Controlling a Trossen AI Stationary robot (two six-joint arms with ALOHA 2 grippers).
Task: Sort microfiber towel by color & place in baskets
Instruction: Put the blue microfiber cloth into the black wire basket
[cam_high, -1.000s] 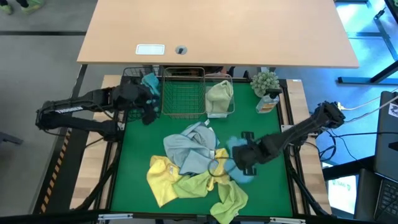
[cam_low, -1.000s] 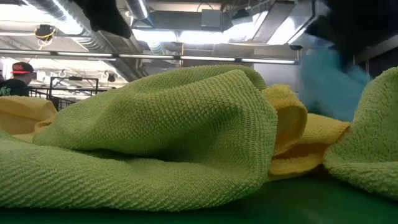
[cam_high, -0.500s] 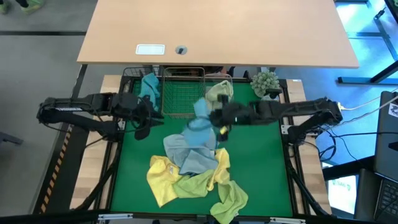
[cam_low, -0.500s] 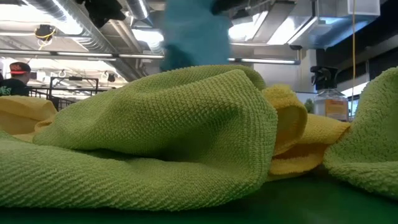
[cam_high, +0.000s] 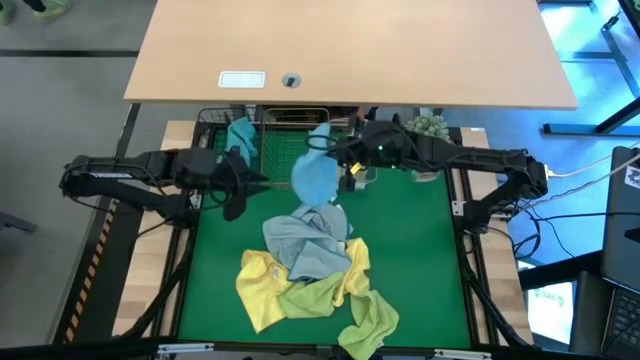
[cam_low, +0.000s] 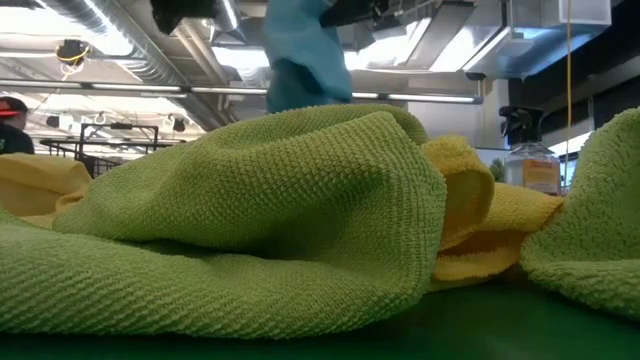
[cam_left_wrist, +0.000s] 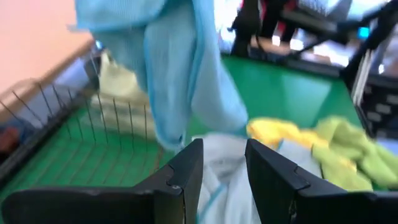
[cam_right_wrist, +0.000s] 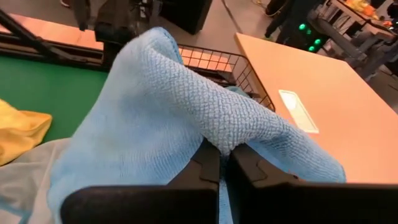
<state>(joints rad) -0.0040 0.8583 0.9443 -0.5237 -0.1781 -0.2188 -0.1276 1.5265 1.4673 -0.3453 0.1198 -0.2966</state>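
My right gripper (cam_high: 342, 163) is shut on a light blue towel (cam_high: 315, 175), held in the air over the near rim of the silver wire basket (cam_high: 290, 150); the towel also shows in the low view (cam_low: 300, 55). The black wire basket (cam_high: 215, 128) holds another blue towel (cam_high: 241, 135). My right arm covers most of the clear basket (cam_high: 366, 178). My left gripper (cam_high: 240, 190) is open and empty in front of the black basket. A pile of blue-grey (cam_high: 305, 240), yellow (cam_high: 260, 285) and green (cam_high: 355, 305) towels lies on the green mat. My right gripper pinches a bunched fold of the light blue towel (cam_right_wrist: 217, 134) between its two fingers, several layers together. The arm reaches in from the table's right. The towel (cam_low: 300, 70) hangs slack below the fingers, clear of the pile and the mat.
A small potted plant (cam_high: 428, 130) stands at the far right of the mat. A spray bottle (cam_low: 527, 150) shows beyond the pile in the low view. A wooden table (cam_high: 350, 50) lies past the baskets. A person (cam_low: 12, 115) is far off in the room.
My right gripper has lifted the light blue towel off the right side of the pile and carried it up, toward the far edge and to the left, to the baskets. My left gripper has drawn back from the black basket toward the near edge.
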